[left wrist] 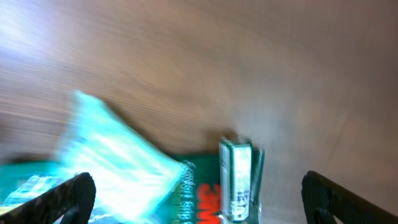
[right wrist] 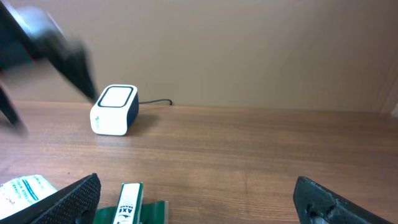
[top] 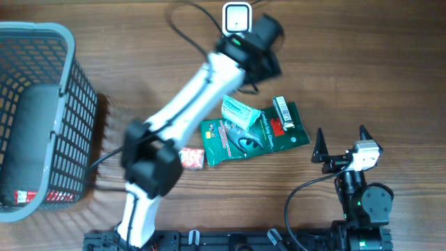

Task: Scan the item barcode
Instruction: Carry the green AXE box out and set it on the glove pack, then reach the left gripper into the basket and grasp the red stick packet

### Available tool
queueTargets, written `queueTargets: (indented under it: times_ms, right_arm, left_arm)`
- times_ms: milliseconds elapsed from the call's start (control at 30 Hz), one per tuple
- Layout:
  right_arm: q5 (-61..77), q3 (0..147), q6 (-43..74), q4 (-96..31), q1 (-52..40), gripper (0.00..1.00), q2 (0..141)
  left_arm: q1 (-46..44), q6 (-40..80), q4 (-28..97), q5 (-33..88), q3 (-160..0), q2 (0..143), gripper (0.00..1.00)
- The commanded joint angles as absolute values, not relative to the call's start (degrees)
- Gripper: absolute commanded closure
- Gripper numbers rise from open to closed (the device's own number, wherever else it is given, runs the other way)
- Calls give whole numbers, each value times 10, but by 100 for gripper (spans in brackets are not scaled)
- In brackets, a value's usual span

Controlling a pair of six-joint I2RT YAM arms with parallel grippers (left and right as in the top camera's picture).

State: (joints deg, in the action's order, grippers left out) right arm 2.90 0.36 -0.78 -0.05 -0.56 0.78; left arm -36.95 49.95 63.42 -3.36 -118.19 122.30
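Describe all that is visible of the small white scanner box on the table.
The barcode scanner is a small rounded box, seemingly plastic: white top with a square window set in it, white front, dark side. It stands flat on the wooden table near the far edge. A thin black cable leaves its dark side and lies on the wood. Overhead, the blurred end of the left arm is right beside it; whether they touch cannot be told.

Overhead top-down; wrists low; shared packet (top: pixel 254 136)
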Motion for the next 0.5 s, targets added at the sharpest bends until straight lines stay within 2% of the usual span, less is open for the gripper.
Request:
queueTargets:
  times_ms: [0,67,133,200,367,467]
  right_arm:
    - [25,3,-14,1,-5,0,4]
    - [25,3,-14,1,-5,0,4]
    - [25,3,-14,1,-5,0,4]
    - [25,3,-14,1,-5,0,4]
    - [25,3,-14,1,-5,0,4]
    - [25,3,-14,1,-5,0,4]
  left_arm:
    - [-267,452,706,-186,-1266,1055,0]
    - [-183,452,726,-202,-1268,981,0]
    - [-13,471,753,-199,-1268,887,0]
    - [80,471,776,-200,-1268,861,0]
    - [339,479,909,-200,-1228,918,0]
    - [400,516,941,-200,-1165,965,0]
